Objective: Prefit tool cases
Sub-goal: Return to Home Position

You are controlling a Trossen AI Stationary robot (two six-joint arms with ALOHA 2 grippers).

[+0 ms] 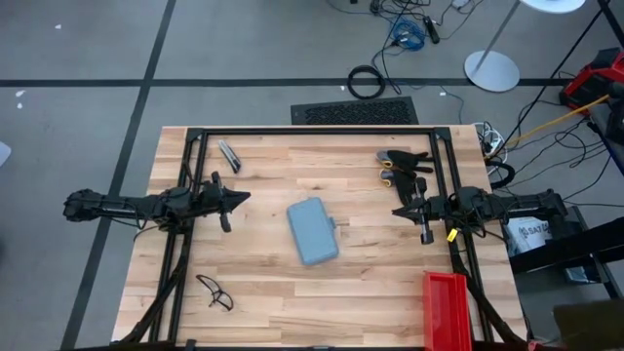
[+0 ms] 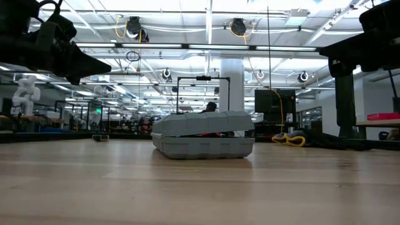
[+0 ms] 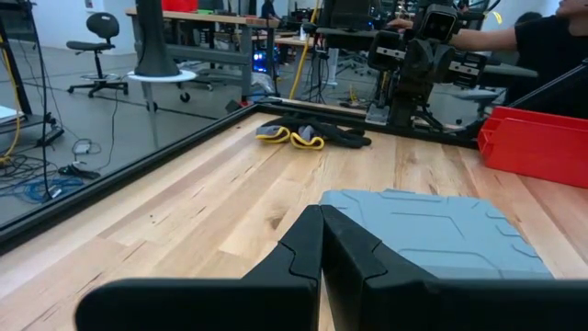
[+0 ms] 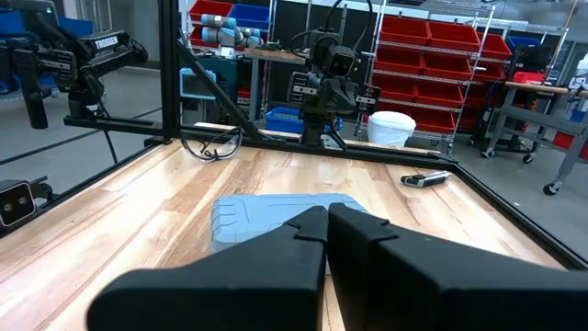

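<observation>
The flat, rounded-cornered blue-grey plastic tool case point(image 1: 313, 231) lies near the middle of the pale wooden worktop point(image 1: 283, 302), lid down, though the low view shows a thin gap at the seam with red inside. The left pincer point(image 1: 241, 198) hangs above the worktop to the case's left, well apart from it, fingers clenched together on nothing. The right pincer point(image 1: 398, 211) hangs opposite on the case's right, likewise clenched and empty. In the high view a red rectangular plastic bin point(image 1: 447, 310) sits at the lower right corner, and black-framed safety glasses point(image 1: 214, 292) lie at the lower left
</observation>
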